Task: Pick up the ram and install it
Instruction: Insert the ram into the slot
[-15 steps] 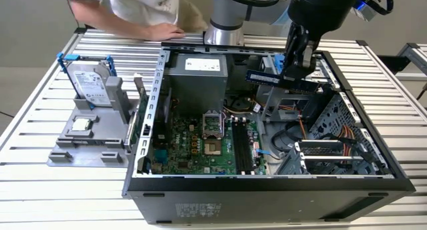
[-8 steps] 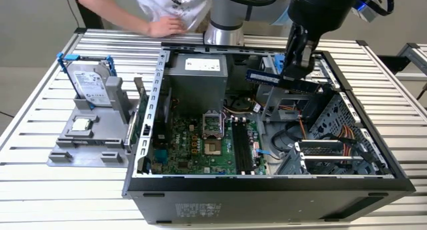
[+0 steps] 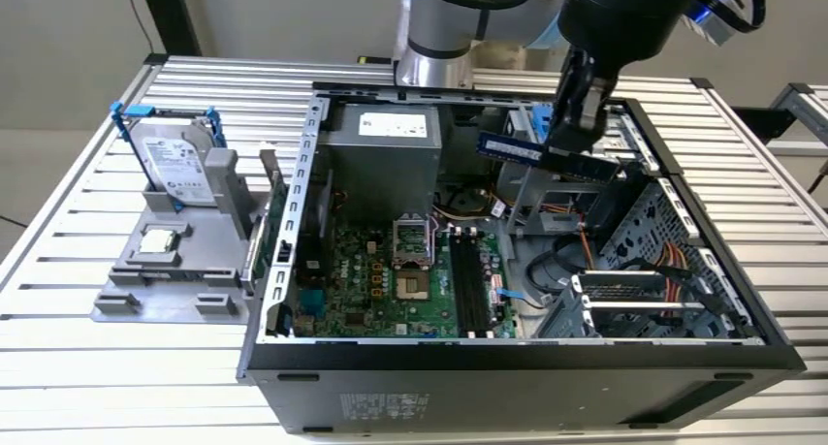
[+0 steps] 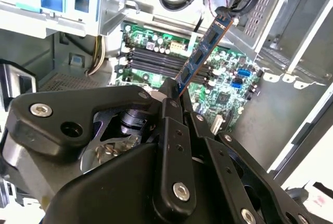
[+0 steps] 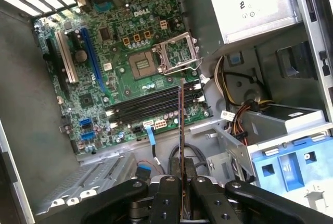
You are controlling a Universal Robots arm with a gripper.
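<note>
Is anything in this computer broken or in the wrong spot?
Nothing looks broken. The ram is up in the claw, above the open case, not in the long black slots on the green board. The processor socket has its lid flipped open.

Out on the exterior view: a ribbed aluminium table (image 3: 78, 387) spreads wide, brightly and evenly lit. Plain grey wall (image 3: 285, 14) up at twelve o'clock, dark post (image 3: 175, 18) at eleven, a second slatted bench (image 3: 809, 101) at two.
</note>
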